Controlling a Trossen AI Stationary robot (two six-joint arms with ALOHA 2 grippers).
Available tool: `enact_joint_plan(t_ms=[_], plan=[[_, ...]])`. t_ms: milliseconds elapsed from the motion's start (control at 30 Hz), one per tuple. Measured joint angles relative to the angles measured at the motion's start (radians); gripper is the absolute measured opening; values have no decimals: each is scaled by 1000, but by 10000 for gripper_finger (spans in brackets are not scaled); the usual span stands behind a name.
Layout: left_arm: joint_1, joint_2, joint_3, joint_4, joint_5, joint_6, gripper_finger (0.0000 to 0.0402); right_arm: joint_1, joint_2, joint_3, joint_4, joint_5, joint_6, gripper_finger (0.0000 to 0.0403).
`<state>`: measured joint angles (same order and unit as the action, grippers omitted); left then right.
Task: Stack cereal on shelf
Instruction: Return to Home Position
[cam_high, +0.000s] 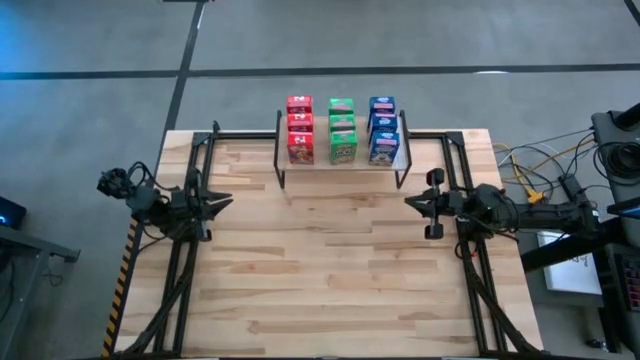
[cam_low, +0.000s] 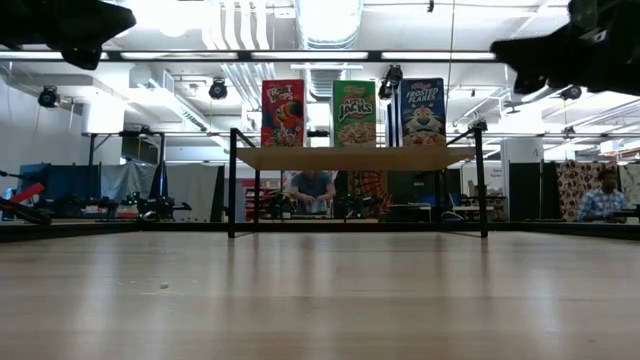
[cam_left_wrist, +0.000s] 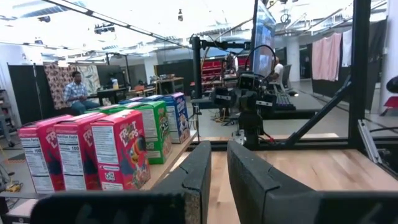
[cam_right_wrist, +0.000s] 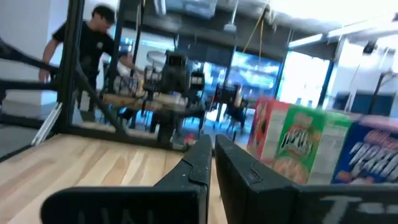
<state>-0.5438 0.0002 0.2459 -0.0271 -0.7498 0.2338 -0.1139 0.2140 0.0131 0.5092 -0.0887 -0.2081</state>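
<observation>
On shelf (cam_high: 400, 150), nine cereal boxes (cam_high: 341, 130) in high view, three in low; left hand (cam_high: 225, 201), right hand (cam_high: 410, 203) clenched, empty.

L arm folded back at left side, left gripper (cam_high: 222, 203) pointing inward, fingers (cam_left_wrist: 198, 171) nearly together, empty. R arm mirrors it at right side, right gripper (cam_high: 410, 203) facing inward, well apart from the other, fingers (cam_right_wrist: 198, 163) nearly together, empty.
</observation>
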Motion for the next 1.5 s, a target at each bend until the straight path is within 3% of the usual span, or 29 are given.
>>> enact_joint_plan(t_ms=[167, 333, 567, 633, 767, 867, 967, 1200, 1500], plan=[[0, 0, -8, -7, -3, -21, 37, 0, -111, -1, -65, -2, -73, 13], [0, 1, -12, -17, -75, -57, 37, 0, -206, -1, -117, -38, -135, 13], [0, 5, -13, -44, -105, -159, 37, 0, -210, -1, -145, -68, -128, 13], [0, 7, -13, -43, -105, -240, 37, 0, -213, -1, -146, -47, -110, 13], [0, 12, -13, -47, -105, -603, 37, 0, -203, -1, -178, 55, -42, 13], [0, 15, -13, -51, -105, -760, 37, -1, -187, -1, -197, 125, -49, 13], [0, 25, -13, -51, -105, -760, 37, -1, -170, -2, -228, 166, -82, 13], [0, 39, -13, -51, -105, -555, 37, 0, -142, -2, -227, 169, -79, 13], [0, 47, -13, -52, -105, -538, 37, 0, -139, -2, -243, 169, -80, 13]])
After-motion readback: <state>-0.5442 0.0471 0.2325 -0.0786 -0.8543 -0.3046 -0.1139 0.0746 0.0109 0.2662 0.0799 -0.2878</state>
